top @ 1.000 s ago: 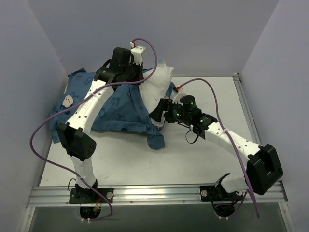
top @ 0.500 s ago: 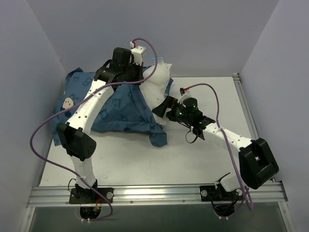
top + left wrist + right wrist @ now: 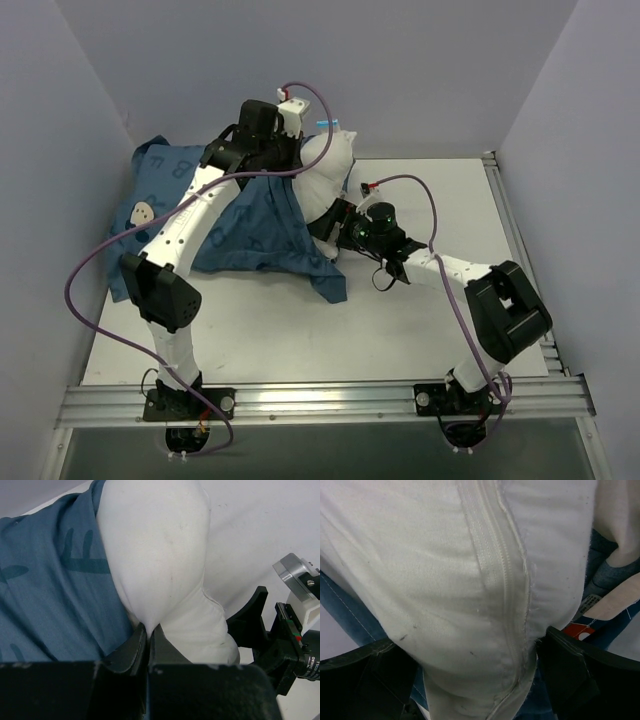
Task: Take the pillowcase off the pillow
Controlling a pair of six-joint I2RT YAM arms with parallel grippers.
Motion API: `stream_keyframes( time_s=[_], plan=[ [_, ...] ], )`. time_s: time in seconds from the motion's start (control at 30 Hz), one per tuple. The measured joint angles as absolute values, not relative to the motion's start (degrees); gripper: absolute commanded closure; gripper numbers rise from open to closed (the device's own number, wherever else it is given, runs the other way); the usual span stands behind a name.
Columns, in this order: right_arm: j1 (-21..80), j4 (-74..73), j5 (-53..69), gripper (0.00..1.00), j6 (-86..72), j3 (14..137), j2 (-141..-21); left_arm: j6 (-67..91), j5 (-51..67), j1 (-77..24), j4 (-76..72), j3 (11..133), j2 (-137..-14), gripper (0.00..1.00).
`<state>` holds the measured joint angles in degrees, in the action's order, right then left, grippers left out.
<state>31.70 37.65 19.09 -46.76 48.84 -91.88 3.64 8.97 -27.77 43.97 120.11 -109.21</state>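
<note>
Pillowcase [image 3: 265, 235] lies crumpled over the left rear part of the worktop [image 3: 430, 310], against the left wall. It covers the left portion of the pillow [image 3: 325, 175]. Its fabric is soft blue with darker blue letters, and one small cream figure [image 3: 140, 210] shows near the left edge. A loose corner droops toward the near edge of the worktop.

Left fingers [image 3: 131, 647] are closed together on a fold of the white cover, just beside the blue hem. Judged from this hold, the pinch anchors the cushion so that the sack can be drawn off it.

The exposed end of the pillow rises plump and plain white from the mouth of the sack at the rear centre of the worktop. A zip seam [image 3: 495, 580] runs down this end.

Right fingers [image 3: 565, 675] stand apart, one on each side of the bulging end, with the white cover filling the gap between them. Whether they press on it cannot be told. This placement appears to prepare a second hold on the cushion. The sack is not yet off.
</note>
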Motion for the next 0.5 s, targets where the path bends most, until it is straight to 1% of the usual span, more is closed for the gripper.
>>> stream_keyframes(
  time_s=[0.03, 0.1, 0.17, 0.2, 0.23, 0.27, 0.3, 0.4, 0.43, 0.47, 0.5],
  plan=[
    [31.7, 38.1, 19.4, 0.15, -46.9, 48.8, -92.2, 3.5, 9.0, -27.8, 43.9, 120.1, -109.3, 0.98],
    [31.6, 39.1, 20.0, 0.22, -47.2, 48.8, -92.6, 3.3, 9.0, -27.8, 43.9, 120.1, -109.4, 0.98],
    [31.7, 39.9, 20.8, 0.4, -47.3, 48.9, -92.6, 3.1, 9.0, -27.8, 43.9, 120.1, -109.4, 0.98],
    [31.7, 40.1, 21.4, 0.63, -47.4, 48.9, -92.6, 3.0, 9.1, -27.8, 43.9, 120.1, -109.4, 0.98],
    [31.7, 40.3, 21.8, 0.78, -47.2, 49.1, -92.7, 2.9, 9.2, -27.8, 43.9, 120.1, -109.4, 0.98],
    [31.7, 40.6, 22.2, 0.91, -47.4, 49.2, -92.7, 2.8, 9.3, -27.8, 43.9, 120.0, -109.4, 0.98],
    [31.7, 41.0, 22.5, 1.0, -47.8, 49.5, -92.9, 2.7, 9.5, -27.8, 43.9, 119.9, -109.4, 0.98],
    [31.7, 41.2, 23.5, 1.0, -48.1, 50.0, -93.1, 1.5, 9.5, -27.9, 43.9, 119.9, -109.6, 0.37],
    [31.7, 41.1, 23.6, 1.0, -48.3, 50.0, -93.2, 1.5, 10.2, -28.0, 43.8, 119.9, -109.7, 0.01],
    [31.7, 41.1, 23.6, 1.0, -48.4, 50.0, -93.4, 0.5, 10.8, -28.2, 43.8, 119.9, -109.6, 0.06],
    [31.6, 41.1, 23.5, 1.0, -48.6, 50.0, -93.5, -0.1, 11.4, -28.5, 43.9, 119.9, -109.6, 0.06]
  ],
)
